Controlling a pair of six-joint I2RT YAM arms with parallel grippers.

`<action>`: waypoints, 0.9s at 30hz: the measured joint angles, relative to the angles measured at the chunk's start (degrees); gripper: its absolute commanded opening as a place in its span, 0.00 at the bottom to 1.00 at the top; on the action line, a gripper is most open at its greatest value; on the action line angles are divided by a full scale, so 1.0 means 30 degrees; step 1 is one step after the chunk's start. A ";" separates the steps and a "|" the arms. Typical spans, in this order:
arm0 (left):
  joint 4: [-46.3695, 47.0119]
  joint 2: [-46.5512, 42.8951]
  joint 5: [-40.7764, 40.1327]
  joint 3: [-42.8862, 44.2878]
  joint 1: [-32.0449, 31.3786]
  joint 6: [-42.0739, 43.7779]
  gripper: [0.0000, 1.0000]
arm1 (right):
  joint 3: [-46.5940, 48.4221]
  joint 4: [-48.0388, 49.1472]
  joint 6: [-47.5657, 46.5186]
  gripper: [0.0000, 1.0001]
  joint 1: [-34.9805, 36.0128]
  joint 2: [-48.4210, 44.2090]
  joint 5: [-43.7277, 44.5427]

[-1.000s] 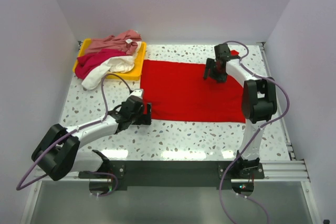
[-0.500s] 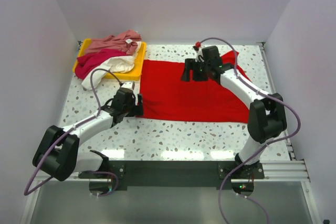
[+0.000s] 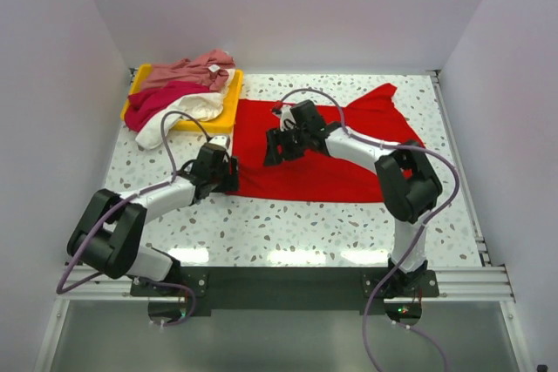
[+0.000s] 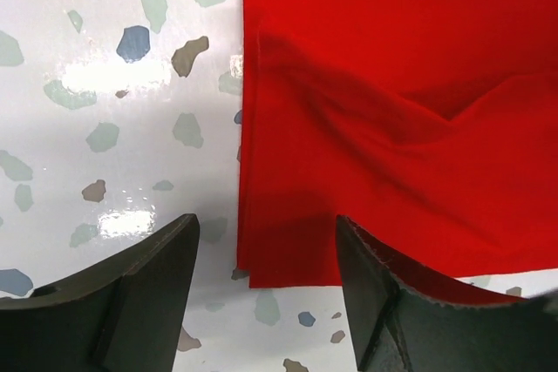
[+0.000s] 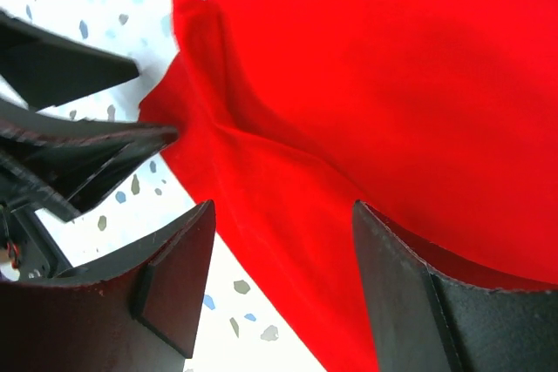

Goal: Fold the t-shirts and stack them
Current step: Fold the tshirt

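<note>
The bright red t-shirt (image 3: pixel 340 158) lies spread flat across the middle of the table. My left gripper (image 3: pixel 232 175) is open at its near-left corner. In the left wrist view the jaws straddle that corner (image 4: pixel 288 267) of the shirt, just above the table. My right gripper (image 3: pixel 275 151) is open and low over the left part of the shirt. In the right wrist view red cloth (image 5: pixel 366 111) lies under the spread jaws, and the left gripper's fingers (image 5: pixel 87 150) show beside it. The dusty pink (image 3: pixel 187 70), crimson-magenta (image 3: pixel 155 100) and cream-white (image 3: pixel 190 111) shirts lie bunched at the far left.
The three bunched shirts sit on a shallow yellow tray (image 3: pixel 232 104) at the far left, with cream cloth hanging over its near edge. The red shirt's far right corner (image 3: pixel 384 95) rises in a peak. White walls close in the left, back and right sides.
My right gripper has swept left across the red shirt from its far right to its left part. The left gripper has stayed at the shirt's near-left corner. The shirt's right side changed shape.
</note>
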 measured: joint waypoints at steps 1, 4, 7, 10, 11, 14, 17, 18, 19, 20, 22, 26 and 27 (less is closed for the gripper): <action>0.0036 0.0175 -0.0007 0.0000 0.0015 0.0000 0.66 | 0.0000 0.0102 -0.0051 0.67 0.0138 0.0131 -0.0073; 0.0430 0.0532 -0.0073 0.0000 0.0036 0.0022 0.61 | 0.0000 0.0393 -0.0277 0.67 0.0510 0.0226 -0.0401; 0.1056 0.0845 -0.0087 0.0015 0.0051 0.0015 0.54 | 0.0007 0.0707 -0.0729 0.67 0.0692 0.0270 -0.0896; 0.1559 0.1144 -0.0146 0.0044 0.0058 -0.0007 0.42 | 0.0211 0.0758 -0.1326 0.67 0.0758 0.0692 -0.1166; 0.1676 0.1217 -0.0153 0.0044 0.0066 0.0000 0.38 | 0.0342 0.0772 -0.1515 0.67 0.0772 0.0947 -0.1224; 0.1894 0.1355 -0.0175 0.0044 0.0066 -0.0007 0.29 | 0.0809 0.0714 -0.2040 0.67 0.0787 0.1814 -0.1530; 0.1916 0.1384 -0.0168 0.0044 0.0066 0.0000 0.22 | 0.1231 0.0627 -0.2470 0.66 0.0831 0.2535 -0.1654; 0.1909 0.1384 -0.0160 0.0044 0.0066 -0.0015 0.20 | 0.1399 0.0583 -0.2601 0.66 0.0852 0.2718 -0.1719; 0.1909 0.1392 -0.0160 0.0029 0.0066 -0.0015 0.18 | 0.1501 0.0590 -0.2696 0.66 0.0867 0.2812 -0.1763; 0.1909 0.1392 -0.0138 0.0029 0.0066 -0.0015 0.14 | 0.1617 0.0576 -0.2820 0.66 0.0889 0.2914 -0.1843; 0.1938 0.1392 -0.0080 -0.0007 0.0066 -0.0029 0.10 | 0.1894 0.0568 -0.3016 0.66 0.0933 0.3053 -0.1945; 0.1945 0.1392 -0.0022 -0.0007 0.0066 -0.0029 0.07 | 0.2470 0.0532 -0.3381 0.64 0.0998 0.3191 -0.2011; 0.1945 0.1392 -0.0022 -0.0007 0.0066 -0.0036 0.06 | 0.2637 0.0532 -0.3468 0.63 0.1005 0.3271 -0.2018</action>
